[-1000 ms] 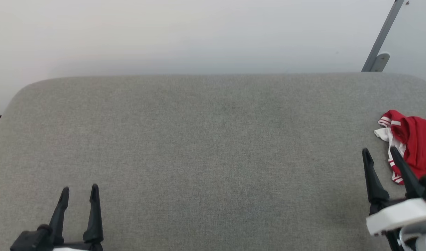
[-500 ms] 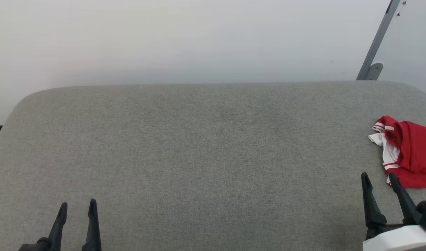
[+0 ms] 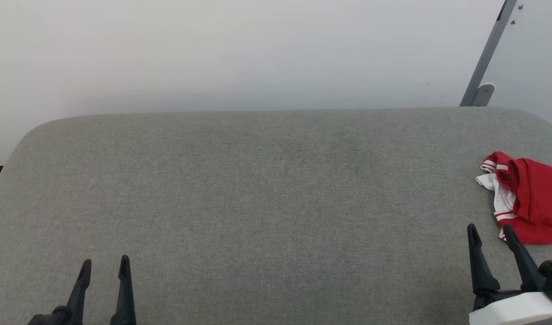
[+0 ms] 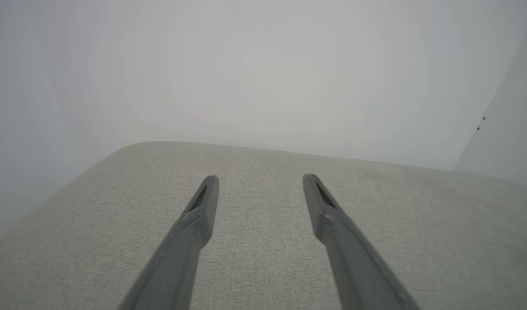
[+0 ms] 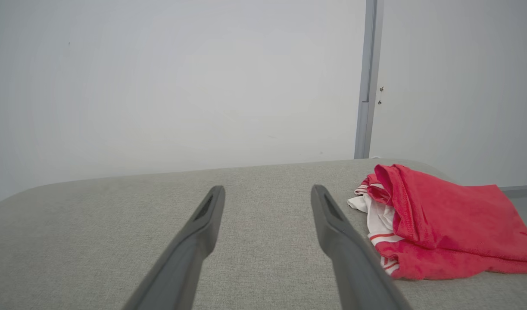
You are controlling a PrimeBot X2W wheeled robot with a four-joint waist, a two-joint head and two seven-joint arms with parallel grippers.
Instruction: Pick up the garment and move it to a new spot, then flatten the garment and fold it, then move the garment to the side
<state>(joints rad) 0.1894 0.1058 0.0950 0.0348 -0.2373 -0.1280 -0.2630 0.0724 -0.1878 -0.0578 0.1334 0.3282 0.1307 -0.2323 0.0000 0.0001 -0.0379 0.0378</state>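
At the right edge of the grey fabric-covered bench (image 3: 257,189) lies the garment (image 3: 535,198) – a red jersey shirt, loosely bunched, with a white sleeve and red-and-white striped trim spilling out on the side facing the middle of the bench. Part of it runs past the head view's right border. Nothing grips it.

Near the front right corner hovers the right gripper (image 3: 490,228), its two long dark fingers spread apart and empty, tips pointing toward the far edge. The outer finger's tip appears just beside the garment's near hem in the head view, but it is well above the cloth and does not touch it. From its wrist camera the right gripper (image 5: 268,189) has the garment (image 5: 444,215) just off to the right.

Near the front left corner the left gripper (image 3: 105,261) is likewise spread and empty – well apart from the cloth, over bare fabric (image 4: 260,178).

Behind the bench stands a plain white wall (image 3: 212,54), with a slim grey metal post (image 3: 488,49) at the far right corner.
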